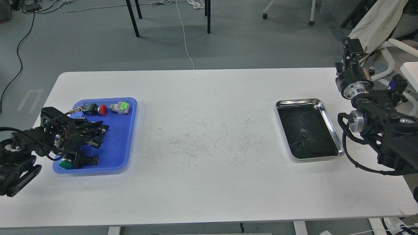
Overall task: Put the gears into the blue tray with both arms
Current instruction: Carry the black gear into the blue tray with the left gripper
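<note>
Far left of the frame: left arm comes in low, its left gripper [99,134] reaching rightward over the blue tray [125,143], fingers pointing toward frame centre with a narrow gap between them, nothing visibly held (dark on dark, hard to be sure). The tray sits on the left part of the white table [209,182]. In it, upper edge: a red-cap push-button [98,109] lying on its side, just right of it a grey switch with a green cap [120,107]. Lower left corner of the tray: a green-cap push-button [73,162], partly under the arm. No gear can be made out in the blue tray. Middle of the table carries only dark scuff marks [212,140]. Right of centre: steel tray [308,129] with black lining, one tiny dark piece near its middle, probably a gear [303,134] (too small to confirm teeth). Far right: right arm folded up off the table edge, right gripper [352,47] raised at upper right, seen end-on; cannot tell whether it is wide or closed.
</note>
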You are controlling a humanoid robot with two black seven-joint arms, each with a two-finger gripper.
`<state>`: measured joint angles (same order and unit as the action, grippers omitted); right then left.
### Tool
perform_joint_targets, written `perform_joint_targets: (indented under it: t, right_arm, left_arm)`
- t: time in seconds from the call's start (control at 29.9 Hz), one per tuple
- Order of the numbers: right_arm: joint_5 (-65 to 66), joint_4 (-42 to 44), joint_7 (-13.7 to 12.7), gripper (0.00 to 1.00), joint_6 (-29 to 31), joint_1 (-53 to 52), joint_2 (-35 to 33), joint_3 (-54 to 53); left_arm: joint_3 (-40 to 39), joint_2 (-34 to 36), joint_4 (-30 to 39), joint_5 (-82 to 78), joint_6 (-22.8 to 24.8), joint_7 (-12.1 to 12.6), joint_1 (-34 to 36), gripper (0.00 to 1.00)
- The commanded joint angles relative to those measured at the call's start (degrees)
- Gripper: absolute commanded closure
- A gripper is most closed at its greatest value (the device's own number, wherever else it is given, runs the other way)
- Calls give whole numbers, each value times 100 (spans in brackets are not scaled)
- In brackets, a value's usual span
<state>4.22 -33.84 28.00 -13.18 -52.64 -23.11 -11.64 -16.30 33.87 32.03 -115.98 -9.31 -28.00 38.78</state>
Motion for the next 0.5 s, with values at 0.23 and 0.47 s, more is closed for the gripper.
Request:
perform_joint_targets:
  t: [0.23, 0.47]
  right_arm:
    - [0, -9, 0, 6, -1, 0, -9, 4]
    - [0, 0, 0, 6, -1, 9, -18, -5]
  left_arm:
    - [56, 6, -92, 549, 34, 0, -2, 78]
    - [198, 6, -92, 813, 43, 0, 7, 63]
